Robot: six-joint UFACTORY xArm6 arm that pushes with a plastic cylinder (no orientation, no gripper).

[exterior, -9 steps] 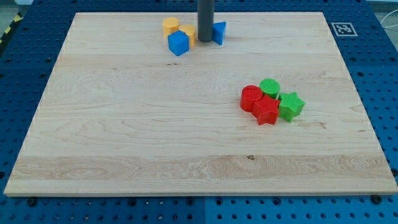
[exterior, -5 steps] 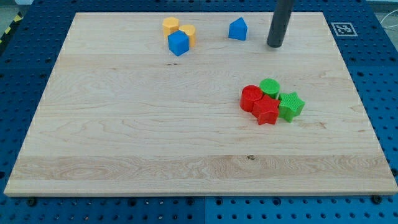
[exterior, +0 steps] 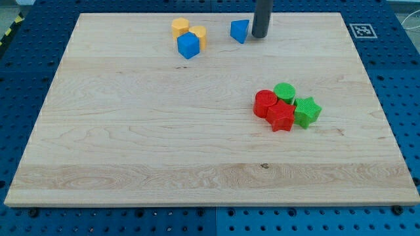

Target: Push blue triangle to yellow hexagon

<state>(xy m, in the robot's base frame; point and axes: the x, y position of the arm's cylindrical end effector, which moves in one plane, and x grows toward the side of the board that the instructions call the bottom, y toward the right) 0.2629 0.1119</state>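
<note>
The blue triangle (exterior: pixel 240 30) lies near the view's top edge of the wooden board (exterior: pixel 164 144). My tip (exterior: pixel 260 36) stands right against its right side. To the triangle's left lies a yellow hexagon (exterior: pixel 180 27), with a second yellow block (exterior: pixel 199 35) beside it and a blue cube (exterior: pixel 188 45) touching both from below. A gap separates the triangle from that cluster.
A cluster sits at the view's right middle: a red cylinder (exterior: pixel 265 103), a red star (exterior: pixel 281 117), a green cylinder (exterior: pixel 285 92) and a green star (exterior: pixel 306 111). A marker tag (exterior: pixel 361 30) sits at the board's top right corner.
My tip went from the triangle's left side around to its right, and is now against it. The blue triangle first shifted right, then moved back left and turned.
</note>
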